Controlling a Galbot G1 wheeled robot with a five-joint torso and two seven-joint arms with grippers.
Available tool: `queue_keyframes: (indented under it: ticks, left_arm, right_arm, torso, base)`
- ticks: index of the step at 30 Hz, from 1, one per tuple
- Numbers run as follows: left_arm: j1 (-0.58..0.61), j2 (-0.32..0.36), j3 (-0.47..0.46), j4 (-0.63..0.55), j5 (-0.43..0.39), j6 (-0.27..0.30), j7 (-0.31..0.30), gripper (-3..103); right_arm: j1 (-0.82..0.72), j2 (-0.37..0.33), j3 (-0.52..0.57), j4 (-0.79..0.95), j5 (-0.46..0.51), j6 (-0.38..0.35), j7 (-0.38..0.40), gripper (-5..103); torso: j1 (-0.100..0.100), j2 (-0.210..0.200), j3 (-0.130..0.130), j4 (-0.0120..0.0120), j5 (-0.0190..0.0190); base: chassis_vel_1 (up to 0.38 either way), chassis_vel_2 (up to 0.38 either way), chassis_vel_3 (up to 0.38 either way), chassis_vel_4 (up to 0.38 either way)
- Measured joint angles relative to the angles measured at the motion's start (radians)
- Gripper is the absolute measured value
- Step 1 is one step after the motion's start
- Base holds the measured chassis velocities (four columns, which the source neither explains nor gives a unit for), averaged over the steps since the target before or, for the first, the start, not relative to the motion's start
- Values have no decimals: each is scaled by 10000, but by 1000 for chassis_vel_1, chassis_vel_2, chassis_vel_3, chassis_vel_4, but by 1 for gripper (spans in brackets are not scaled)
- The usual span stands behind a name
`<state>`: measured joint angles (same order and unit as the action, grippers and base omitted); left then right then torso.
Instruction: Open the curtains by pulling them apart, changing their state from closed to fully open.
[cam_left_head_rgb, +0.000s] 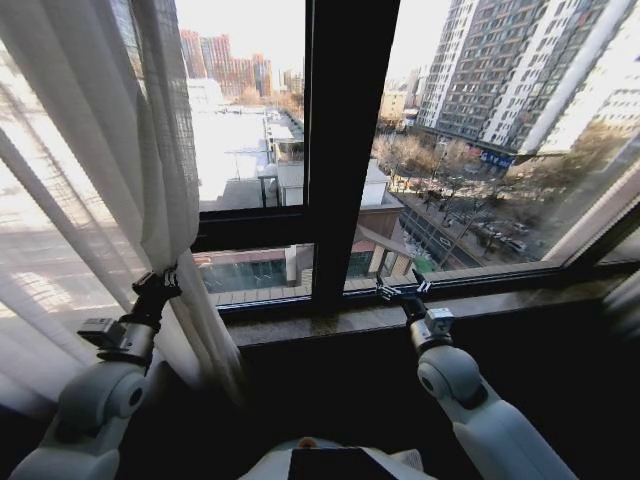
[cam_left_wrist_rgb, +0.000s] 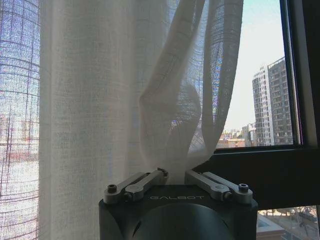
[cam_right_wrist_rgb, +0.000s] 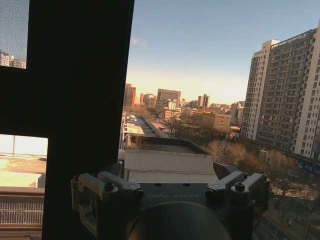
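The left gripper (cam_left_wrist_rgb: 174, 172) is pinched tight on a gathered fold of the curtains (cam_left_wrist_rgb: 100, 100), which rise above and beyond it, drawn aside. Sheer and limp, the fabric should slide easily; a bunched pleat seems the best hold. The right gripper (cam_left_head_rgb: 402, 291) is spread wide, holding nothing, by the window frame (cam_left_head_rgb: 345, 120).

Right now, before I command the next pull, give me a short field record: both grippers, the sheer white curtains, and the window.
left gripper: shut on the inner edge of the left curtain panel, fabric bunched between its fingers
right gripper: open, holding nothing, above the dark stone window sill
left curtain panel: sheer white pleated fabric, gathered at left of window
right side of window: glass uncovered, city visible
black window frame bar: upright, centre
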<state>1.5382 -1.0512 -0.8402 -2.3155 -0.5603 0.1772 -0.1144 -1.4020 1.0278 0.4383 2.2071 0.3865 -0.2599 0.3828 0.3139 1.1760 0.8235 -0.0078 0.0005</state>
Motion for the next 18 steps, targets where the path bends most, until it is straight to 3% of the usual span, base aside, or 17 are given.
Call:
queue_keyframes:
  ticks: [14,16,18]
  left_arm:
    - [106,-196,-166,-50,-15,-77,70,0]
    - [113,-272,-271,-114,-56,-105,78,0]
    - [111,-285,-279,-117,-72,-106,81,0]
  right_arm:
    - [-653,983,181,606,-779,-257,-157,100]
    - [-854,1549,239,637,-1609,191,-622,100]
    - [-871,1666,260,661,-1762,233,-681,100]
  torso:
    - [0,0,0,2,-2]
    - [0,0,0,2,-3]
    - [0,0,0,2,-4]
  base:
    - [0,0,0,0]
    - [0,0,0,0]
    - [0,0,0,0]
